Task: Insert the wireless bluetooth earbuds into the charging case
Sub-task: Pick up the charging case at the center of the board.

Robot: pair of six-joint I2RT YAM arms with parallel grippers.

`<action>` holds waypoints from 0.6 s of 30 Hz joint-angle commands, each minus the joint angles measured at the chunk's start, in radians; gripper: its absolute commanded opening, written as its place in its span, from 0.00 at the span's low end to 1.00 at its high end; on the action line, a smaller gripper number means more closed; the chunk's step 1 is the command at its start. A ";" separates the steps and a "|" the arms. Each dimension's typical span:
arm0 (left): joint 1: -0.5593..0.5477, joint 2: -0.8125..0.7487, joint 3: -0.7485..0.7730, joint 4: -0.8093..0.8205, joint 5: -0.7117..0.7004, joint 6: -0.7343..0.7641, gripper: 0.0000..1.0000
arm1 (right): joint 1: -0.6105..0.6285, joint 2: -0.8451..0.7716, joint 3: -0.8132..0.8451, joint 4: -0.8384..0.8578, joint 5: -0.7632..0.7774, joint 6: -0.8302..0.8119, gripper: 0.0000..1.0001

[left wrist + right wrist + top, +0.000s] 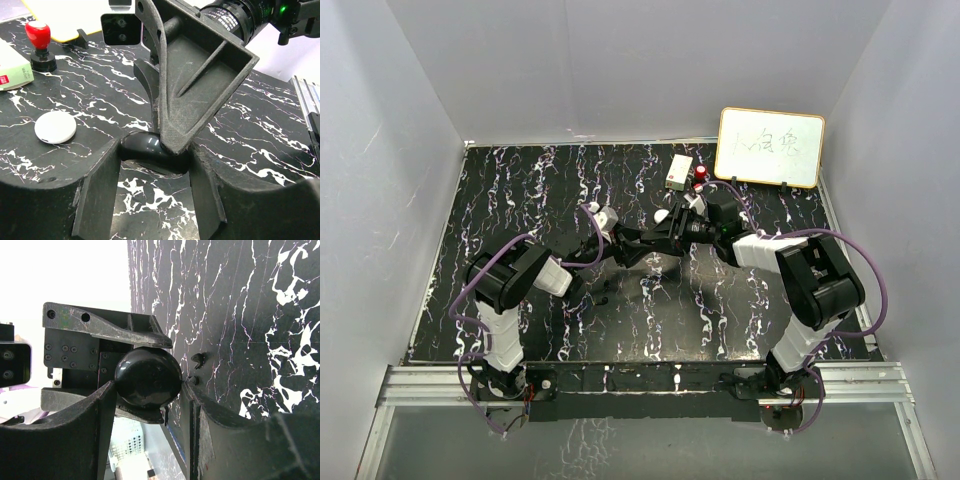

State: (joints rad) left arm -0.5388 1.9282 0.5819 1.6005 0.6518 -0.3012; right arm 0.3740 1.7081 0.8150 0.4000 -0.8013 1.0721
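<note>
The charging case [140, 146] is a glossy black round puck held above the marbled table. My left gripper [155, 152] is shut on it, one finger on each side. My right gripper [150, 384] also grips the case [147, 377] from the opposite direction, its fingers crossing the left ones. One right finger [200, 75] covers the case's right part in the left wrist view. Two tiny black earbuds [199, 359] [193, 380] lie on the table just past my right fingertip. From above, both grippers meet mid-table [655, 240].
A white round puck [55, 127] lies on the table just behind the grippers. A red-knobbed black stand [38, 37], a white box [678, 172] and a small whiteboard [770, 147] stand at the back right. White walls enclose the table.
</note>
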 commanded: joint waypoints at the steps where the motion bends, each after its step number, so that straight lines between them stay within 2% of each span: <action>1: -0.006 -0.009 0.029 0.186 0.044 0.003 0.33 | 0.005 -0.044 -0.009 0.101 -0.013 0.022 0.15; 5: -0.009 -0.013 0.029 0.185 0.044 0.003 0.11 | 0.004 -0.045 -0.011 0.107 -0.010 0.023 0.18; 7: -0.009 -0.019 0.029 0.184 0.042 0.004 0.01 | 0.003 -0.047 -0.010 0.101 -0.005 0.017 0.28; 10: -0.011 -0.039 0.026 0.151 0.041 0.030 0.00 | 0.002 -0.057 0.003 0.063 0.010 -0.012 0.51; 11: -0.012 -0.049 0.025 0.125 0.040 0.047 0.00 | 0.000 -0.063 0.015 0.030 0.023 -0.034 0.55; 15: -0.017 -0.104 0.015 -0.004 0.046 0.127 0.00 | -0.014 -0.102 0.059 -0.123 0.095 -0.134 0.68; 18: -0.018 -0.141 -0.001 -0.069 0.041 0.175 0.00 | -0.032 -0.119 0.079 -0.177 0.115 -0.177 0.71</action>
State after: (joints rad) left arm -0.5507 1.8889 0.5854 1.5593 0.6670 -0.2249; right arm 0.3664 1.6543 0.8272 0.2951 -0.7406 0.9924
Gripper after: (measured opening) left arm 0.498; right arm 0.699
